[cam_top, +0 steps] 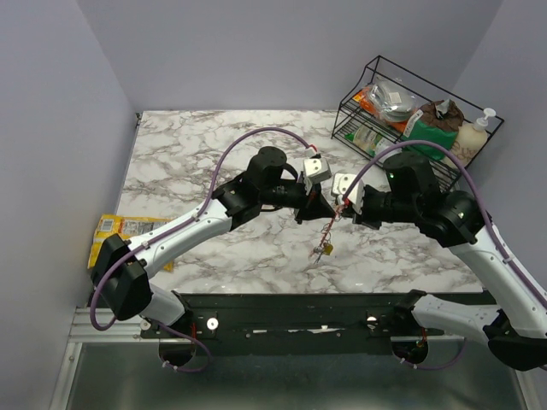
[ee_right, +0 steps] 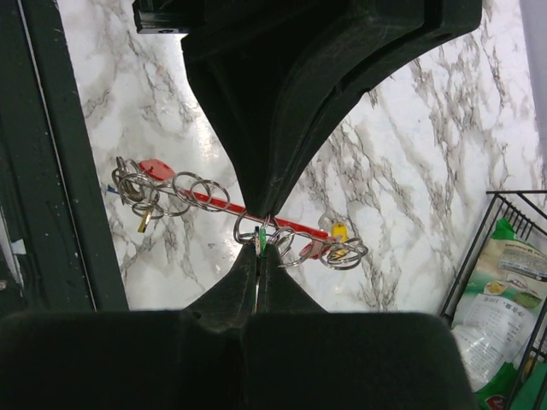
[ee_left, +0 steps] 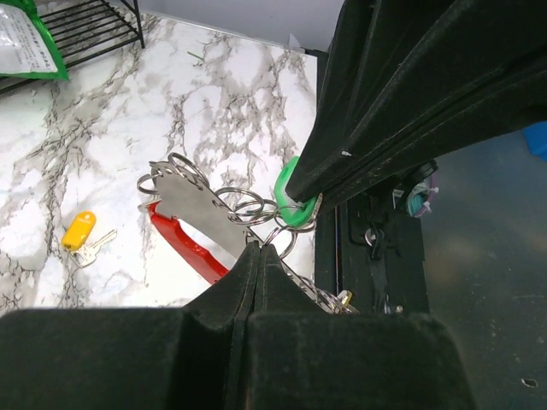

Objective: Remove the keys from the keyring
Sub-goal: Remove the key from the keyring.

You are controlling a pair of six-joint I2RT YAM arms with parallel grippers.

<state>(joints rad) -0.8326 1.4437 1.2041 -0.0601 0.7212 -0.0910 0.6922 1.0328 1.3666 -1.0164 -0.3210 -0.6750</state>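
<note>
Your left hand [ee_left: 256, 249] pinches the keyring [ee_left: 192, 213], right hand [ee_right: 261, 232] the green key [ee_left: 292, 190]; tug unevenly and either could slip

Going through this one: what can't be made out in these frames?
Top external: key count on the keyring; too small, and both tools crowd it.
Left wrist: where the left tool pinches the keyring; the tool itself covers it.
Right wrist: most of the green key, buried in the right tool.

Red-and-grey keyring [ee_left: 195, 212], yellow key [ee_left: 79, 231], green key [ee_left: 289, 188], white-grey marbled table [ee_left: 239, 94]
</note>
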